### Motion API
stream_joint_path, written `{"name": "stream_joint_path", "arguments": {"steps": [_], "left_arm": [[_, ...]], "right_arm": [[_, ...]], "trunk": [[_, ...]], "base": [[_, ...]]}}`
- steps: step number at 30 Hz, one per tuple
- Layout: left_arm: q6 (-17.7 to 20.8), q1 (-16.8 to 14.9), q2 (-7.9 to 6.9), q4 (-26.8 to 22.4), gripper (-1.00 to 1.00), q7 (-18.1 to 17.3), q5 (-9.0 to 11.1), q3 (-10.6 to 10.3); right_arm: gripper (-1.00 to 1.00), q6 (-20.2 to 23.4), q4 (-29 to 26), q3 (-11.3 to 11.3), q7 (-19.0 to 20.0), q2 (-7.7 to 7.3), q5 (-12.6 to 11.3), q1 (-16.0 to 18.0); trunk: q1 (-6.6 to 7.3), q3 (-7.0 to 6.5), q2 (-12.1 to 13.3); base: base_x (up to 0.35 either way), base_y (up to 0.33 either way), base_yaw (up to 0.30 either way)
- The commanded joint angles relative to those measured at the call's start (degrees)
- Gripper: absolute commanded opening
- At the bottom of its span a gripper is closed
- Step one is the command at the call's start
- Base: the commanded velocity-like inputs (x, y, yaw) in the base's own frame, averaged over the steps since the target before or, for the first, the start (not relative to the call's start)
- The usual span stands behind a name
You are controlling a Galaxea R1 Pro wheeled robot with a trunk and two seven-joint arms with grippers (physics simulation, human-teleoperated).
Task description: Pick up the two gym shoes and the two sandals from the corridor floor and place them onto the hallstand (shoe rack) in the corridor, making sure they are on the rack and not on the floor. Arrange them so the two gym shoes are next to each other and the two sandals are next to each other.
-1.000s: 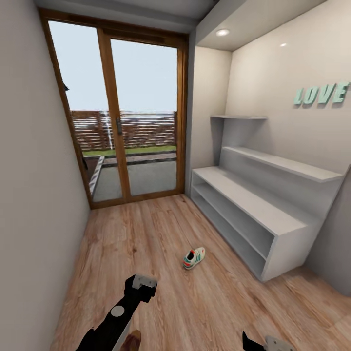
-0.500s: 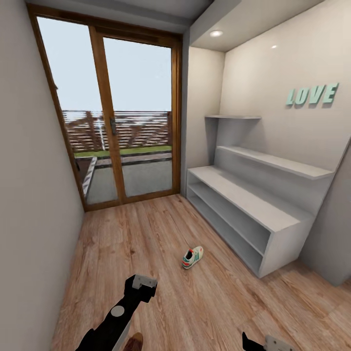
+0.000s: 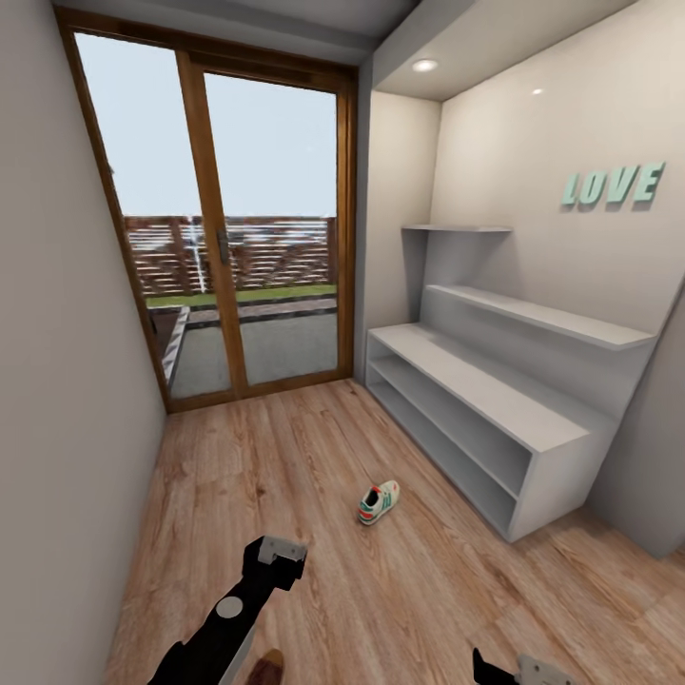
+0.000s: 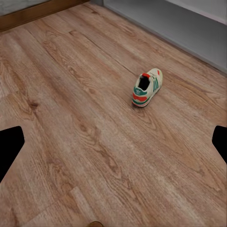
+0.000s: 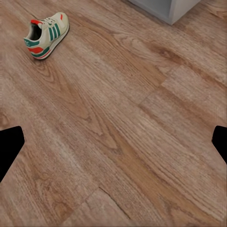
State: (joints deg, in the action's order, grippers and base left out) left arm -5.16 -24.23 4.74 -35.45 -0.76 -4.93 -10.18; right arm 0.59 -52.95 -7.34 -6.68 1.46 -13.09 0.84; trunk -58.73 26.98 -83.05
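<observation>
One white gym shoe (image 3: 379, 502) with green stripes and red accents lies on the wood-plank corridor floor (image 3: 314, 447), a short way in front of the hallstand (image 3: 476, 385). The second gym shoe is out of view. The pale-grey hallstand stands along the right wall, and both tiers and its top are bare. My left gripper (image 3: 277, 559) hangs over the floor, short of the shoe (image 4: 147, 87), its fingertips (image 4: 10, 150) wide apart: open. My right gripper (image 3: 518, 672) is open too, with the shoe (image 5: 46, 34) far ahead. A brown tip (image 3: 269, 664), perhaps a sandal, peeks beside my left arm.
A wood-framed glass door (image 3: 228, 247) closes the corridor's far end. A plain wall (image 3: 67, 381) runs along the left. The hallstand's near corner (image 5: 175, 7) stands beyond my right gripper. Green LOVE letters (image 3: 612, 185) hang on the right wall.
The whole head view has shifted slightly, so the camera moved. The gym shoe and both arms keep their places.
</observation>
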Motion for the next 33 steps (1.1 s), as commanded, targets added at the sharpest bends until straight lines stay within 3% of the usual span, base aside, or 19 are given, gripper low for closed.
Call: {"name": "stream_joint_path", "arguments": {"steps": [1,17,20,25,33], "left_arm": [[-0.20,-0.03,0.01,0.03,1.00,-0.08,-0.52,0.08],[-0.30,-0.03,-0.02,0.08,1.00,-0.12,-0.19,0.15],[-1.16,-0.03,-0.06,0.19,1.00,-0.18,1.16,0.22],[-3.01,-0.03,-0.14,5.22,1.00,-0.20,6.09,0.39],[-6.53,-0.03,-1.14,7.76,1.00,-0.13,7.97,0.43]], "right_arm": [[1.00,0.05,-0.10,-0.05,-0.11,0.03,-0.50,0.02],[1.00,0.00,-0.09,-0.20,-0.27,0.00,-0.77,-0.01],[1.00,-0.18,-0.05,-0.26,-0.26,0.01,-0.99,0.02],[1.00,-0.28,0.08,-0.29,-0.23,0.00,-1.18,0.02],[1.00,-0.19,0.09,-0.57,-0.22,-0.06,-1.48,0.03]], "trunk": [[0.00,0.06,-0.03],[0.00,0.06,-0.03],[0.00,0.06,-0.03],[0.00,0.06,-0.03],[0.00,0.06,-0.03]], "base": [[0.000,0.128,0.000],[0.000,0.021,0.000],[0.000,0.000,0.000],[0.000,0.000,0.000],[0.000,0.000,0.000]]}}
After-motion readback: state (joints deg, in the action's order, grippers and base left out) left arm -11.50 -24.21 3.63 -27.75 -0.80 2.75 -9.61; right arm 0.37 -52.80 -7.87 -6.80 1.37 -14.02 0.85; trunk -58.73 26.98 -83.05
